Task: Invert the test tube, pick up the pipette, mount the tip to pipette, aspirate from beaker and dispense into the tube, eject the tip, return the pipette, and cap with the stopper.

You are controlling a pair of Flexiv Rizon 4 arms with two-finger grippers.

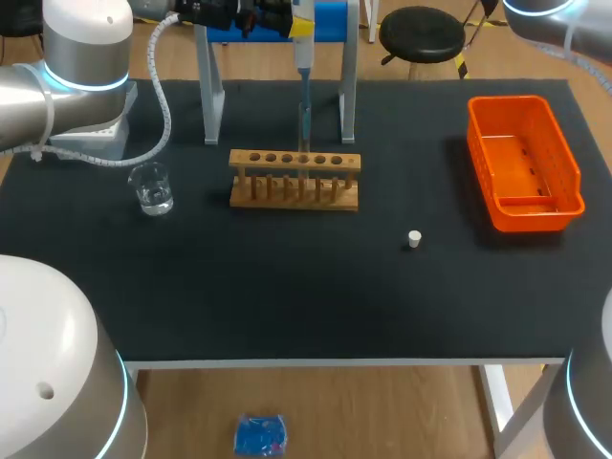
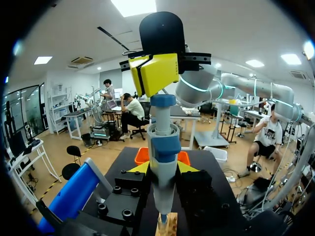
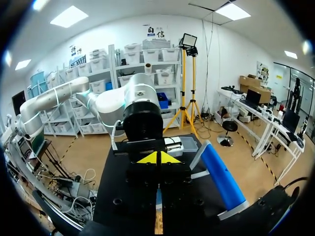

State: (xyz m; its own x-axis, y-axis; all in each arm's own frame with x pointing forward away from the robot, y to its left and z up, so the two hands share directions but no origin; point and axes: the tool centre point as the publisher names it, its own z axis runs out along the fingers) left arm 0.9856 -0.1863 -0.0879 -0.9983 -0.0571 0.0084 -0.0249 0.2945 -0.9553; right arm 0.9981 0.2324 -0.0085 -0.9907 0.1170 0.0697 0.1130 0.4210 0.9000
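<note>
Left arm [image 1: 67,86], pipette [image 1: 304,57] upright over rack [image 1: 295,178]

One glass beaker [image 1: 151,188], one wooden rack [image 1: 295,179], one pipette [image 1: 303,57], one white stopper [image 1: 414,239], one orange basket [image 1: 478,153], one stand [image 1: 208,86], two robot arms counted, left arm [image 1: 57,76], right arm [image 1: 555,19].

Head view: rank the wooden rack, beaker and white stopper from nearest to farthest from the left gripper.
1. Wooden rack, mid-table, beneath the left gripper.
2. Beaker, to the rack's left.
3. White stopper, toward the front right.
</note>
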